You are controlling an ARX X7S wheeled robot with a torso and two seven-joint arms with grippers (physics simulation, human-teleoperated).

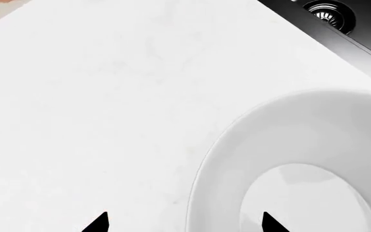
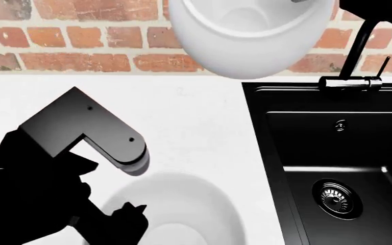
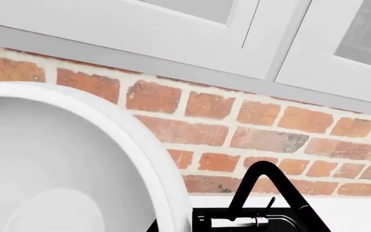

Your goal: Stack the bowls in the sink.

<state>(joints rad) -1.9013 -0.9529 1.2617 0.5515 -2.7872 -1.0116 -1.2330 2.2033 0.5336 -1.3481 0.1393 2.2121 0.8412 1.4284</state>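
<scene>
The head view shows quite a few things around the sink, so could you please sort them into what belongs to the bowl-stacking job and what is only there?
Belongs to the job:
- raised bowl, up in front of the brick wall
- bowl on the counter, by the left claw
- sink, no bowl in it yet

Just there:
- faucet
- drain
- white counter
- brick wall

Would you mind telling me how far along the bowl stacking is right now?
Nothing is in the sink yet; only its drain shows. One bowl is raised in front of the brick wall, apparently carried by the right arm. The other bowl sits on the counter, with the left gripper open over its rim. Both placements remain.
</scene>
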